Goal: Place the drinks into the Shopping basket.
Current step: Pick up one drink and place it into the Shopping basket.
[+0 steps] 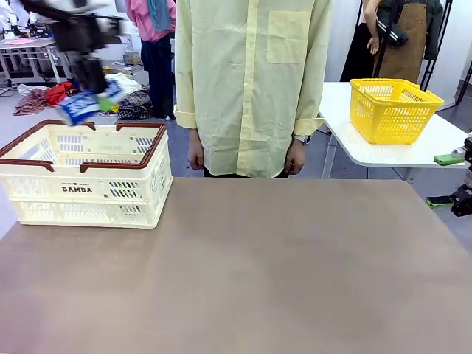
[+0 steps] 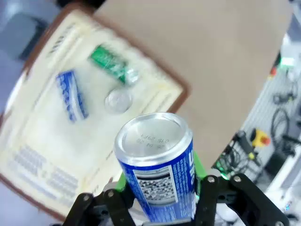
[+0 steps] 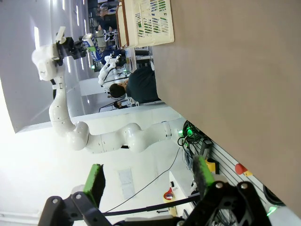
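I'm holding the blue can [image 2: 157,174] clamped in the left gripper [image 2: 160,207], high above the DAMDA shopping basket [image 1: 44,173], where a green can [image 2: 114,64] and another blue can [image 2: 72,95] are already lying. I'm judging it best to lower over bare basket floor before releasing. Right gripper [image 3: 148,181] is idling well off from the basket, jaws apart and empty.

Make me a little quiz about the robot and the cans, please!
1. True or false: the left gripper holds a blue can between its fingers.
2. Which cans lie inside the Shopping basket? A) a green can and another blue can B) none C) a red one
3. Fill in: the right gripper is ____ and holds nothing.

Key: 1 true; 2 A; 3 open.
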